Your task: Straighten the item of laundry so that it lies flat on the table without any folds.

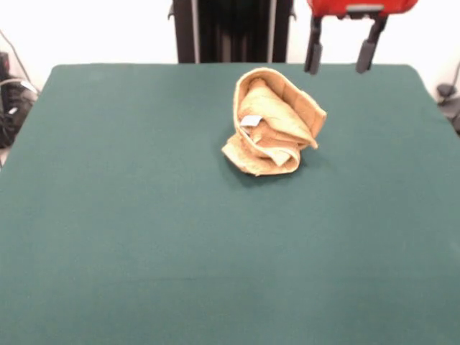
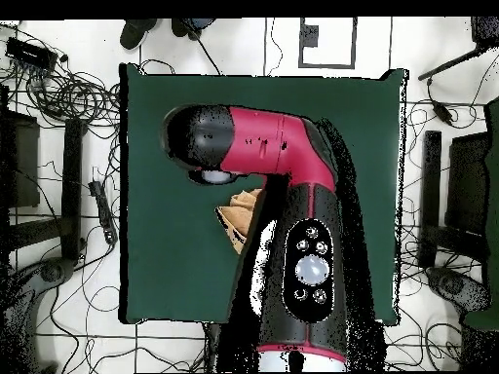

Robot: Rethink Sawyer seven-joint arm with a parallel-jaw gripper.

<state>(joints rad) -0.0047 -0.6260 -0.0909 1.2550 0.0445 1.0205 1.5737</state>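
The orange-tan towel (image 1: 272,122) lies crumpled in a folded heap on the dark green table (image 1: 144,215), right of centre and toward the far side. Its small white tag (image 1: 251,120) shows on the heap's left face. My gripper (image 1: 339,56) hangs at the top edge, above and to the right of the towel, not touching it. Its two dark fingers (image 1: 313,54) stand apart, open and empty. In the overhead view the red and black arm (image 2: 283,146) covers most of the towel (image 2: 240,212); only a tan corner shows, and the gripper is hidden.
The robot's black pedestal (image 1: 231,30) stands behind the table's far edge. Cables (image 2: 68,93) and dark equipment (image 2: 458,195) lie on the floor around the table in the overhead view.
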